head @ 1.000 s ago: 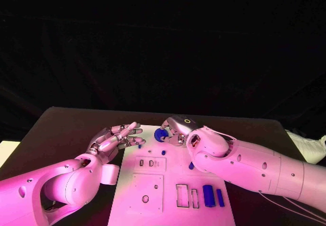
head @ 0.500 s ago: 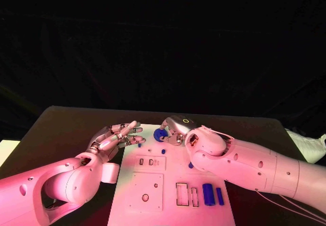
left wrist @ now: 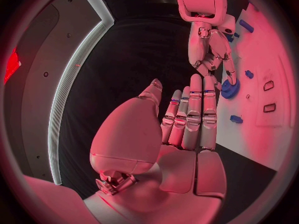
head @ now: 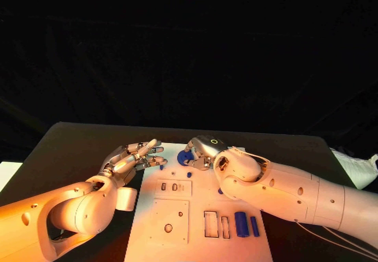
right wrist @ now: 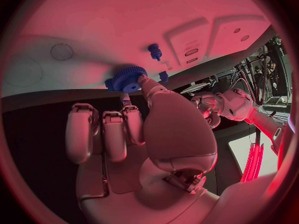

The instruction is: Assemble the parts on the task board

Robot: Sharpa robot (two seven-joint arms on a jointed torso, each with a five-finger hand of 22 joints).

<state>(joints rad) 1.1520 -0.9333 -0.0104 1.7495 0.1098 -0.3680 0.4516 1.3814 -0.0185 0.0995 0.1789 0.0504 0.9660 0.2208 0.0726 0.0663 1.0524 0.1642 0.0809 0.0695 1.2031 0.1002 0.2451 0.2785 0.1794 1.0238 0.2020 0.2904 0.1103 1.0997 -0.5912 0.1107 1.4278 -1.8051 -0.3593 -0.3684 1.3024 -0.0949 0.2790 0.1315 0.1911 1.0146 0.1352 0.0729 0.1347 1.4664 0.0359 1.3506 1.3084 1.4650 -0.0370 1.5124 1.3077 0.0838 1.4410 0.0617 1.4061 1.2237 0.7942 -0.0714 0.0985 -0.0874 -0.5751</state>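
My right hand pinches a blue toothed gear just over the far edge of the white task board. The right wrist view has the gear at the thumb tip of that hand, close to a small blue peg standing in the board. My left hand hovers by the board's far left corner with fingers stretched out and nothing in it. In the left wrist view, the left hand points toward the gear and the right hand.
Two small blue pegs stand on the board's far part. Two upright blue blocks sit beside rectangular slots near the front right. Black table surrounds the board.
The left hand has stayed in place. The right hand keeps the gear in almost the same spot.
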